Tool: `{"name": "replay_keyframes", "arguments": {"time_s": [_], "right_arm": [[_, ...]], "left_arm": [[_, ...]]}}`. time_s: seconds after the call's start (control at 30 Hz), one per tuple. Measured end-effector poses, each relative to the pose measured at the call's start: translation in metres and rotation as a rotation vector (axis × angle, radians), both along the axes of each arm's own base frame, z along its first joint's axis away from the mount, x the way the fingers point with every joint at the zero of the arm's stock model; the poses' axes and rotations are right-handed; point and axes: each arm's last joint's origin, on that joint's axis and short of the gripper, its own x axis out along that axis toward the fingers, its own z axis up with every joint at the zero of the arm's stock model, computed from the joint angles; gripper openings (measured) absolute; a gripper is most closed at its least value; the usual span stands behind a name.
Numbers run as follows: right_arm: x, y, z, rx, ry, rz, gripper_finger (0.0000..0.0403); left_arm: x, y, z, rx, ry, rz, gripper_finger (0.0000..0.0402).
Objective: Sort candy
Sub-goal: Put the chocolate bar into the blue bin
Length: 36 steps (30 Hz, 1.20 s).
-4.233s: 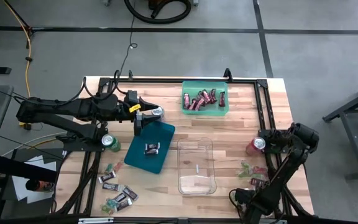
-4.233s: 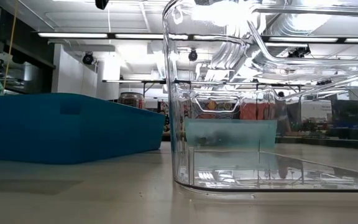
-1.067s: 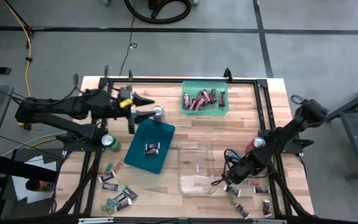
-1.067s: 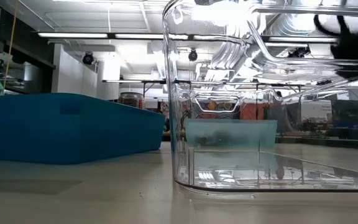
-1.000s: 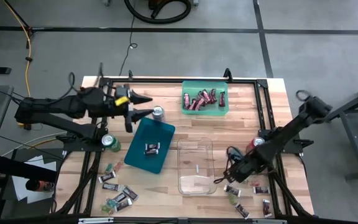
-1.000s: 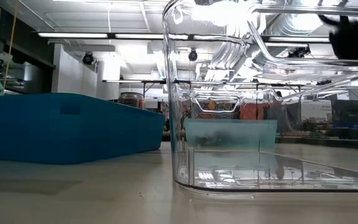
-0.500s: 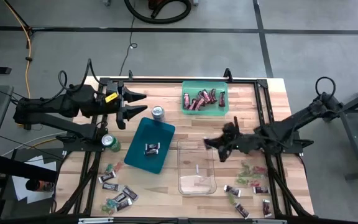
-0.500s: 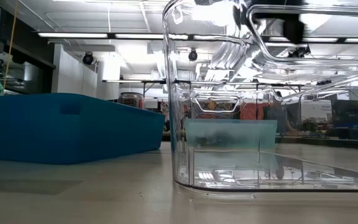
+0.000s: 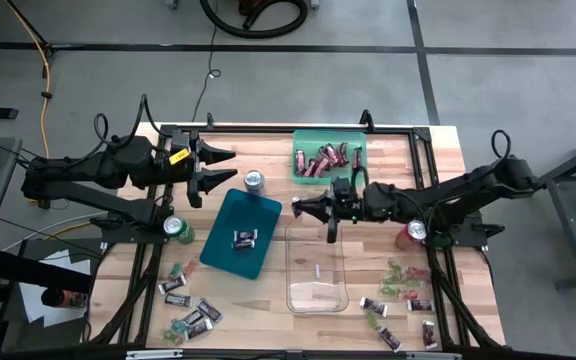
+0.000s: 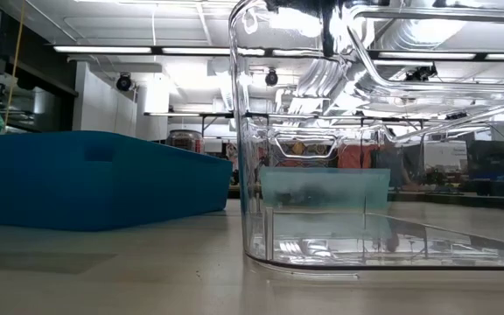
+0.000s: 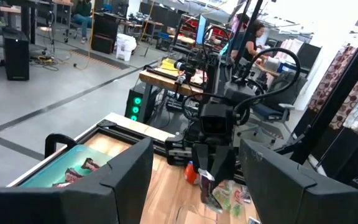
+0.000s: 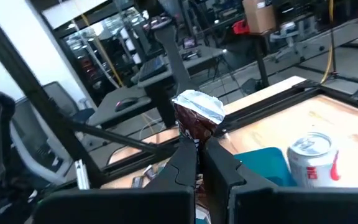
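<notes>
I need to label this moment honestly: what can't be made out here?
- Low view: the clear bin fills the picture and its glare hides both arms.
- High view: the candy in the right end effector is too small to see.
- Right wrist view: fingers cover the wrapper's lower part.

My left arm comes in from the nine o'clock side of the table and lies almost flat, reaching toward three o'clock. My left gripper is at about eleven o'clock from the table's centre, and its two fingers stand wide apart with nothing between them.

My right arm comes from the three o'clock side and is stretched long toward nine o'clock (nearly straight). My right gripper is near the centre of the table, a little toward twelve o'clock. Its fingers are pressed together on a dark red candy bar.
</notes>
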Motion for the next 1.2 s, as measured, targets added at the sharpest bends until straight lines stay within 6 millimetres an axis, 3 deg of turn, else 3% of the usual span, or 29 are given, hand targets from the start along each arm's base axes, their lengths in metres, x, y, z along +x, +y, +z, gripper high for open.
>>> {"name": "replay_keyframes", "arguments": {"time_s": [0.13, 0.2, 0.3, 0.43, 0.63, 0.87, 1.2], "right_arm": [[0.003, 0.001, 0.000, -0.003, 0.021, 0.008, 0.0000], [0.014, -0.003, 0.009, -0.019, 0.056, -0.005, 0.0000], [0.041, -0.010, 0.020, -0.119, 0.170, 0.028, 0.0000], [0.084, -0.013, 0.015, -0.195, 0.276, 0.121, 0.0000], [0.139, -0.015, -0.028, -0.237, 0.425, 0.201, 0.0000], [0.182, -0.031, -0.080, -0.223, 0.719, 0.146, 0.0000], [0.219, -0.038, -0.106, -0.196, 0.951, 0.151, 0.0000]], "left_arm": [[0.000, 0.000, 0.000, 0.008, 0.002, 0.000, 0.0227], [0.000, 0.000, 0.000, 0.017, 0.003, 0.008, 0.0227], [0.000, 0.001, 0.000, 0.018, 0.004, 0.033, 0.0227], [0.000, 0.001, 0.000, 0.018, 0.003, 0.044, 0.0227], [0.000, 0.001, 0.000, 0.017, 0.005, 0.041, 0.0227], [0.000, 0.001, 0.000, 0.010, 0.004, 0.042, 0.0227], [0.000, 0.001, 0.000, 0.011, 0.004, 0.042, 0.0227]]}}
